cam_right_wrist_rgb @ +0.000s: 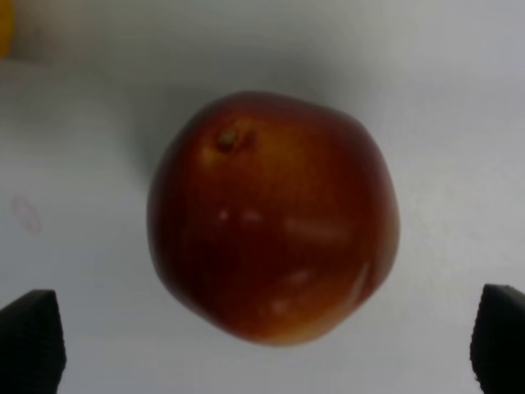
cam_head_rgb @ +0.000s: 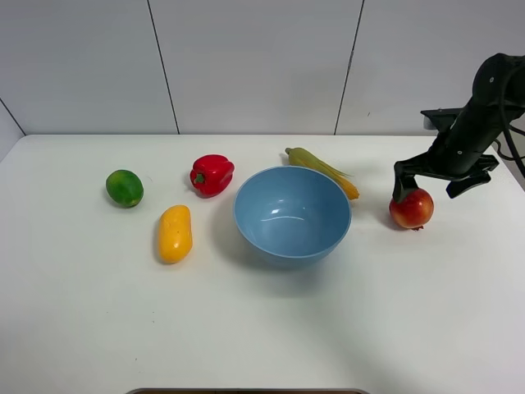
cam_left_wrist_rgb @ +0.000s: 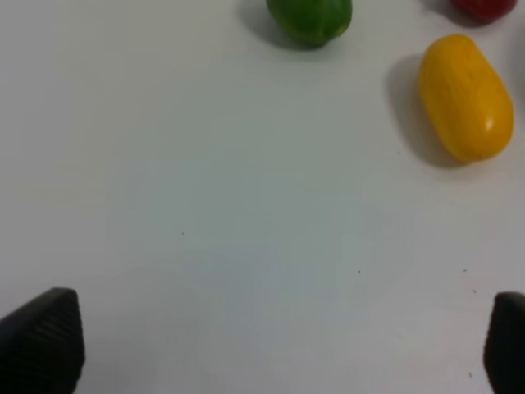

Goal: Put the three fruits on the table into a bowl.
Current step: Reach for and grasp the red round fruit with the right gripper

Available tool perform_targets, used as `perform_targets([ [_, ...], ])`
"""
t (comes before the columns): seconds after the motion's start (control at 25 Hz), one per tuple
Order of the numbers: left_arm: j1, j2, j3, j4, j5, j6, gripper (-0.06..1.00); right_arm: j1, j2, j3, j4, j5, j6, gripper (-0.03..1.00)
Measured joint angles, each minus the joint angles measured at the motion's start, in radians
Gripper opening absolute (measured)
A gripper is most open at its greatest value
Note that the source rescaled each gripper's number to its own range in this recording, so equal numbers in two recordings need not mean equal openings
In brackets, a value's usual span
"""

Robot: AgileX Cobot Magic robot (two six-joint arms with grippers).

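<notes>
A red-orange pomegranate [cam_head_rgb: 412, 208] lies on the white table [cam_head_rgb: 82, 312], right of the light-blue bowl [cam_head_rgb: 292, 213]. My right gripper [cam_head_rgb: 426, 189] is open and hangs just above it, one finger on each side; the right wrist view shows the fruit [cam_right_wrist_rgb: 273, 238] between the spread fingertips [cam_right_wrist_rgb: 31, 341]. A dark green lime [cam_head_rgb: 125, 188] and a yellow mango [cam_head_rgb: 175, 233] lie left of the bowl. My left gripper [cam_left_wrist_rgb: 275, 345] is open and empty over bare table, with the mango [cam_left_wrist_rgb: 466, 96] and lime [cam_left_wrist_rgb: 310, 20] ahead of it. The bowl is empty.
A red bell pepper [cam_head_rgb: 212, 174] lies just behind and left of the bowl. A yellow corn cob with green husk [cam_head_rgb: 321, 170] lies behind the bowl's right rim. A grey panelled wall stands behind the table.
</notes>
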Motion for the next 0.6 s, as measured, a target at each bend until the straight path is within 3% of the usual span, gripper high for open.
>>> perform_targets([
  [0.6,0.000,-0.001,0.000,0.000,0.000,0.000,1.00,0.000,0.136,0.000,0.002,-0.088,-0.008,1.00],
])
